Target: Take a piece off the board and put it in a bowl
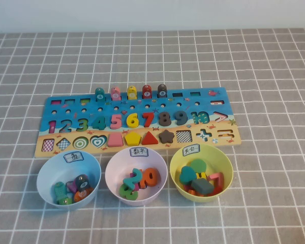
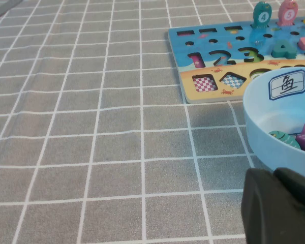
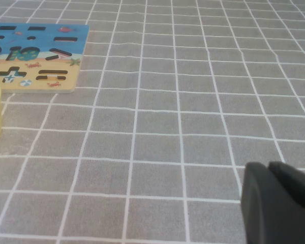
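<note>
Three bowls nearest, pink bowl point(image 1: 136, 175) central, just before the board point(image 1: 137, 122); teal 4 point(image 1: 99, 122) seated there. Left gripper point(image 2: 279, 211) fingers together (right gripper point(image 3: 279, 203): together too).

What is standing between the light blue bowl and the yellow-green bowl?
The pink bowl, seen in the high view, with numeral pieces inside. It stands in front of the board. The left gripper and right gripper are parked off to the sides.
</note>
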`<state>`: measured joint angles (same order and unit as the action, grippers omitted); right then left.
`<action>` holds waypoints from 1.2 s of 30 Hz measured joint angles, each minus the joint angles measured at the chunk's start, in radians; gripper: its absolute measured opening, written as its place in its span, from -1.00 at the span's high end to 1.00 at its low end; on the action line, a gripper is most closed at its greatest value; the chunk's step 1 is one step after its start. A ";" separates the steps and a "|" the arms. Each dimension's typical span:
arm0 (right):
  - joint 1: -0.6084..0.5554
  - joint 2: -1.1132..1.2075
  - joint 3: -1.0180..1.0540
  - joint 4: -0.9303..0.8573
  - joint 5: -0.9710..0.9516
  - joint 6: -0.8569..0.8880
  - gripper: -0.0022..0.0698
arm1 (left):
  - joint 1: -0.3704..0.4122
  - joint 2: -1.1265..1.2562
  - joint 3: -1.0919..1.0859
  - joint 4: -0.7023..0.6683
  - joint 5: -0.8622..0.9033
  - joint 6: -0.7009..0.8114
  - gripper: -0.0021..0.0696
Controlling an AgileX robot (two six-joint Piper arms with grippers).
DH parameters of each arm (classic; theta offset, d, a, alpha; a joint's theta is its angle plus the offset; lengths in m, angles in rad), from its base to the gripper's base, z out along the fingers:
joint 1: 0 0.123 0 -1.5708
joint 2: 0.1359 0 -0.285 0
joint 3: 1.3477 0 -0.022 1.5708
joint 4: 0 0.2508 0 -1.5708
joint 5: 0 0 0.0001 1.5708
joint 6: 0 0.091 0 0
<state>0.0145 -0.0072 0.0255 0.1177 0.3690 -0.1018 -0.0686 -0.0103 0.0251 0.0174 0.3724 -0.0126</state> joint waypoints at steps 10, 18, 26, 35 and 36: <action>0.000 0.000 0.000 0.000 0.000 0.000 0.99 | 0.000 0.000 0.000 0.032 -0.007 0.004 0.96; 0.000 0.000 0.000 0.000 0.000 0.000 0.99 | 0.000 0.000 0.000 0.049 -0.014 0.004 0.96; 0.000 0.000 0.000 0.000 0.000 0.000 0.99 | 0.000 0.000 0.000 0.053 -0.014 0.004 0.96; 0.000 0.000 0.000 0.000 0.000 0.000 0.99 | 0.000 0.000 0.000 -0.007 -0.073 0.001 0.96; 0.000 0.000 0.000 0.000 0.000 0.000 0.99 | 0.000 0.000 0.000 -0.036 -0.088 -0.003 0.96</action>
<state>0.0145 -0.0072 0.0255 0.1177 0.3690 -0.1018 -0.0686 -0.0103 0.0251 -0.0185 0.2846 -0.0156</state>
